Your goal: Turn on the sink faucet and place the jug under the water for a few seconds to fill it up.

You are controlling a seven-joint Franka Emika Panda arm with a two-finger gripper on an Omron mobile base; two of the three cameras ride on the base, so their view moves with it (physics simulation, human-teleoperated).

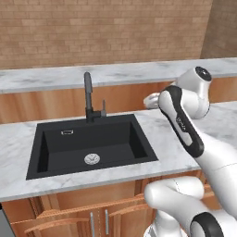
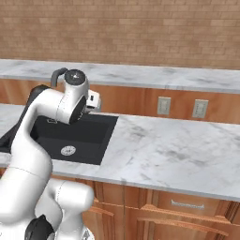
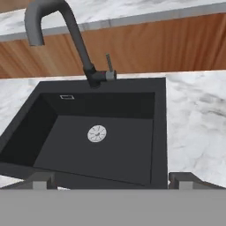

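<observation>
Faucet [image 3: 75, 39] first, and we're looking right at it from the hand view: it stands at twelve o'clock behind the sink [image 3: 161, 132], rooted on the rear rim, long axis upright, with the arched spout curling over toward ten o'clock and its mouth aimed down at the basin. The small lever [image 3: 108, 64] rises just beside the base on the three o'clock side, nearly vertical. No stream is running that we can see, and the drain [image 3: 96, 133] sits dry in the middle of the black floor, so we judge the task barely begun: the tap is not yet turned, and fetching the jug, filling it under the flow, all of that is left. Our end effector [image 3: 112, 180] hovers above the near edge of the basin, well apart from the lever, its fingertips [image 3: 43, 181] spread wide and holding nothing. White marble worktop [image 1: 14, 139] surrounds the sink on every side.
</observation>
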